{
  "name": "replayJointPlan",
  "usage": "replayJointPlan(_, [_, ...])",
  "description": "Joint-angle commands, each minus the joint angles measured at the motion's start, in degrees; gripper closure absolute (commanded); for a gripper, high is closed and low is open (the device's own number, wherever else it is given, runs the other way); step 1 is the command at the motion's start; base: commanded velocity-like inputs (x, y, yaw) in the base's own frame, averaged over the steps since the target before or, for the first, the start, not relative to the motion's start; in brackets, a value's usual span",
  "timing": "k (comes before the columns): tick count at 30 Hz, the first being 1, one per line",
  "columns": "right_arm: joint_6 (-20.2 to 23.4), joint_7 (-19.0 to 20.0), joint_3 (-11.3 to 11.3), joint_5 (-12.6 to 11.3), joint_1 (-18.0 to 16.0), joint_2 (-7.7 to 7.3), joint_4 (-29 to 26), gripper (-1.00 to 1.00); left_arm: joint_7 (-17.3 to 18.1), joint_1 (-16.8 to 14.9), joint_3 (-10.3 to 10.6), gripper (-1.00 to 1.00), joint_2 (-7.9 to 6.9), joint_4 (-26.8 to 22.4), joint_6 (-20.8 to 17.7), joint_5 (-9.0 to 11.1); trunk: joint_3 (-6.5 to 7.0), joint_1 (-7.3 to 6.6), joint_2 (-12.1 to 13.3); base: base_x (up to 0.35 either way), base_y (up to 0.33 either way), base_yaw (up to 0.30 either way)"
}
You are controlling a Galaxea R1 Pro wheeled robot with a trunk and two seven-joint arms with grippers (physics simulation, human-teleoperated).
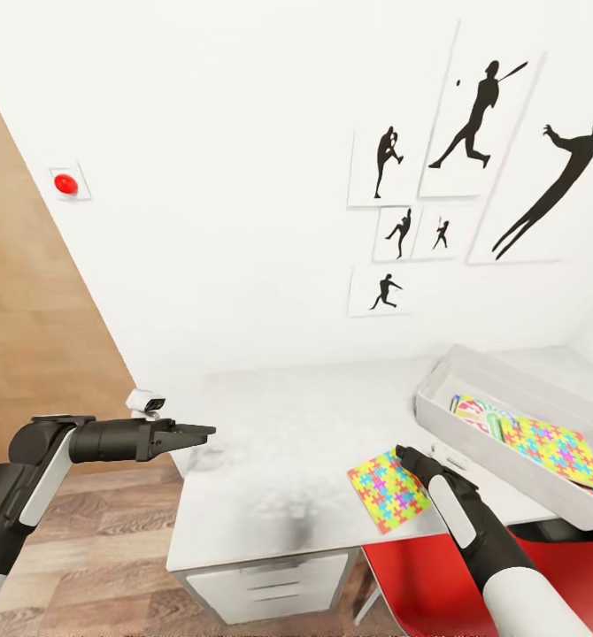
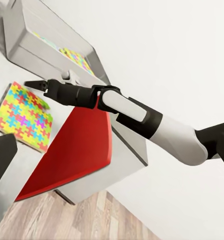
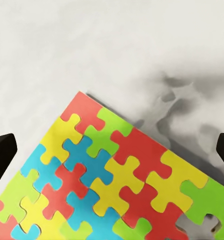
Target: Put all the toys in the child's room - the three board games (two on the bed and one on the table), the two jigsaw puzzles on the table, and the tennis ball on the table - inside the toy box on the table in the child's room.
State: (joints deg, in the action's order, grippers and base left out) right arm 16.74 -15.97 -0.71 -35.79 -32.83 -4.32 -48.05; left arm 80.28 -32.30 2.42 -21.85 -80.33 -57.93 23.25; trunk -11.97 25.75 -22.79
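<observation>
My right gripper (image 1: 401, 453) hangs just over the loose jigsaw puzzle (image 1: 388, 489), jaws wide open w/ nothing in them. The puzzle lies flat on the light table (image 1: 270, 460), near the front edge, just beside the toy box (image 1: 500, 456). I think I should go low and pinch one edge, bc it's so thin. The red chair (image 1: 438, 584) sits under that edge. Left gripper (image 1: 206, 431) looks wide open, off to the side w/ lots of room.

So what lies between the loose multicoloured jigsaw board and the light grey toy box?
Only the right tool, over bare grey desk, in the head view.
</observation>
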Motion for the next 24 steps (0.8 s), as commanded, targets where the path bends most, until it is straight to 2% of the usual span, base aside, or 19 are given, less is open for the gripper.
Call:
replayJointPlan(1, [0.23, -0.38, -0.08, -0.42, -0.04, -0.02, -0.12, -1.0, 0.03, -0.06, 0.1, -1.0, -0.05, 0.0, -0.6, 0.22, -0.21, 0.03, -0.13, 0.0, 0.0, 0.0])
replayJointPlan(13, [-0.24, -0.26, -0.08, -0.3, -0.04, 0.14, -0.11, -1.0, -0.04, -0.06, 0.12, -1.0, -0.03, 0.0, -0.6, 0.22, -1.26, 0.03, -0.13, 0.0, 0.061, 0.0])
replayJointPlan(24, [-0.56, -0.15, -0.21, -0.2, -0.04, 0.47, -0.11, -1.0, 0.03, -0.07, 0.12, -1.0, -0.05, 0.0, -0.6, 0.22, -1.41, 0.03, -0.13, 0.0, 0.012, 0.0])
